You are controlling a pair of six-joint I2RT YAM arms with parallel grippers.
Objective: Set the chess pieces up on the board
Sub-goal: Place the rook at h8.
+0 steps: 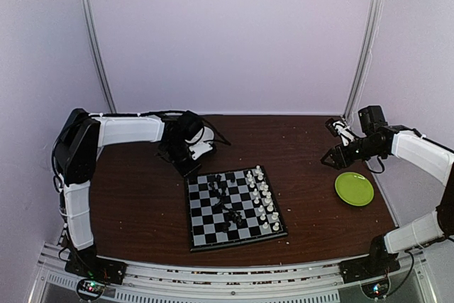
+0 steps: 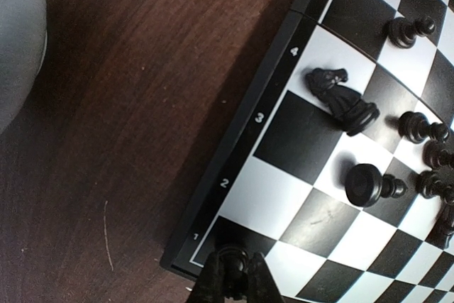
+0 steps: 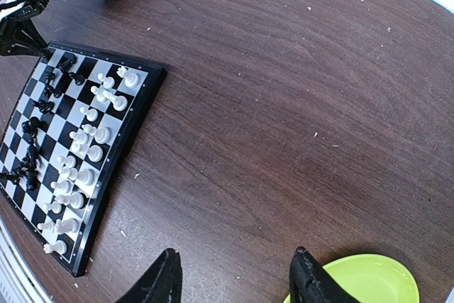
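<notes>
While black chess pieces point(image 2: 344, 101) lie toppled mid-board, left end effector point(image 2: 228, 274) sits pressed together over board point(image 2: 245, 140) corner square, likely for corner placement. Whether anything is pinched: cannot tell. Right end effector point(image 3: 234, 274) spread, idle above table point(image 3: 284, 104) by green plate point(image 3: 369, 285), keeping clear.

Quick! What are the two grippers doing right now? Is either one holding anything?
Left gripper: closed at the corner of the board; cannot tell if it pinches a piece.
Right gripper: open, holding nothing.
</notes>
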